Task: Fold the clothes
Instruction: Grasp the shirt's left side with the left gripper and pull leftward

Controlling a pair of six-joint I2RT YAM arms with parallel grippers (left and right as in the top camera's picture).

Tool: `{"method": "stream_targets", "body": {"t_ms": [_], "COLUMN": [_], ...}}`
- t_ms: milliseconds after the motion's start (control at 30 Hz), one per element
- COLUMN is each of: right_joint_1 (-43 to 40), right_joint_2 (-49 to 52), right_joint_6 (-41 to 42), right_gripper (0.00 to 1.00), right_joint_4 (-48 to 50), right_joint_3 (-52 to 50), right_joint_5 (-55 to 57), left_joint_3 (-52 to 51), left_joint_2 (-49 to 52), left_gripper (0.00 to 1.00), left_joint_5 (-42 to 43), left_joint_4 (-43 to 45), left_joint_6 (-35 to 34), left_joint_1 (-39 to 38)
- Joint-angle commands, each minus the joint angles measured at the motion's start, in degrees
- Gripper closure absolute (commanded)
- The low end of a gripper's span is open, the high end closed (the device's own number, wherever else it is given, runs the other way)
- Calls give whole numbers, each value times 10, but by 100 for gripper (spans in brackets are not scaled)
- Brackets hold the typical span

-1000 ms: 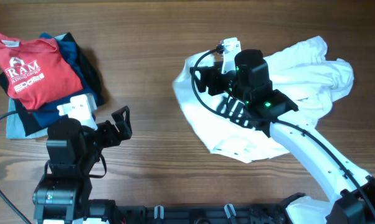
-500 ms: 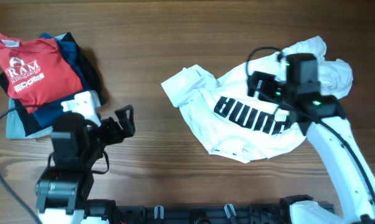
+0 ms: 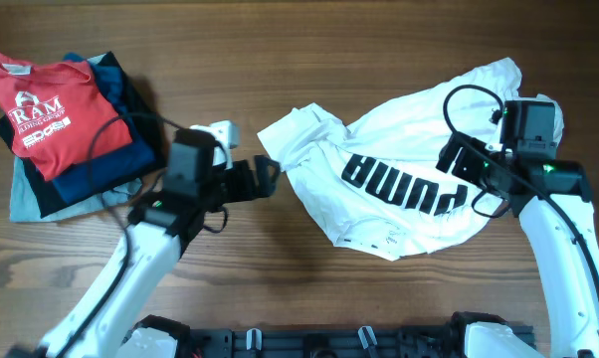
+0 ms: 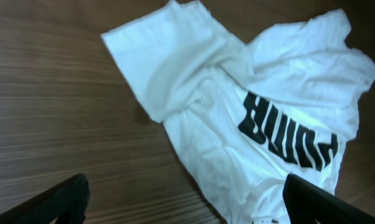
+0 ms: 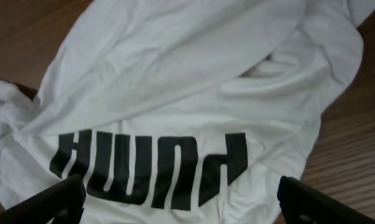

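Shows a white T-shirt (image 3: 409,189) lying crumpled on the right half of the desk (image 3: 280,60), print side up, with black PUMA lettering across the middle, upside down in the overhead view. Shows one sleeve spread flat toward the desk's centre and the far right part bunched in folds. Finds the left end effector (image 3: 268,177) at mid-desk, fingers spread wide and gripping nothing, pointing right at that sleeve and just beside its lower edge, apart from the cloth as far as can be told. Puts sleeve and lettering ahead of it in the left wrist view, with bare wood between the two fingertips. Finds the right end effector (image 3: 459,169) above the shirt's right part, over the right end of the lettering, fingers likewise wide apart and holding nothing. Fills the right wrist view with white cloth and lettering beneath and between the fingertips; cannot tell whether the fingers touch the fabric. Leaves a red T-shirt (image 3: 46,109) on a pile of dark garments (image 3: 130,109) at the far left corner, well apart from both end effectors.
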Motion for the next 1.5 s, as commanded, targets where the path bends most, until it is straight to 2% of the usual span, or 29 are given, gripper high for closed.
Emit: {"method": "stream_targets", "body": {"t_ms": [0, 367, 633, 767, 833, 900, 1100, 1367, 1467], "right_joint_1": [-6, -6, -6, -6, -6, -6, -6, -6, -6], "right_joint_2": [-6, -6, -6, -6, -6, -6, -6, -6, -6], "right_joint_6": [-15, -15, -15, -17, -21, -30, -30, -30, -29], "right_gripper": [1, 0, 0, 0, 0, 0, 0, 1, 0], "right_joint_4": [-9, -21, -26, -28, -28, -29, -30, -29, -29], "right_joint_3": [7, 7, 6, 6, 6, 6, 6, 6, 6], "right_joint_5": [10, 10, 10, 10, 10, 10, 10, 10, 10], "left_joint_3": [8, 8, 8, 8, 8, 8, 8, 57, 107], "left_joint_2": [87, 274, 305, 305, 305, 304, 259, 147, 145], "left_gripper": [2, 4, 28, 51, 69, 94, 96, 96, 96], "left_joint_5": [25, 25, 18, -8, -15, -16, -16, -17, -5], "left_joint_4": [51, 201, 313, 330, 334, 337, 306, 294, 243], "left_joint_6": [-43, -128, -128, -127, -127, -125, -125, -104, -101], "left_joint_1": [-33, -65, -75, -75, -75, -74, -38, 132, 178]}}
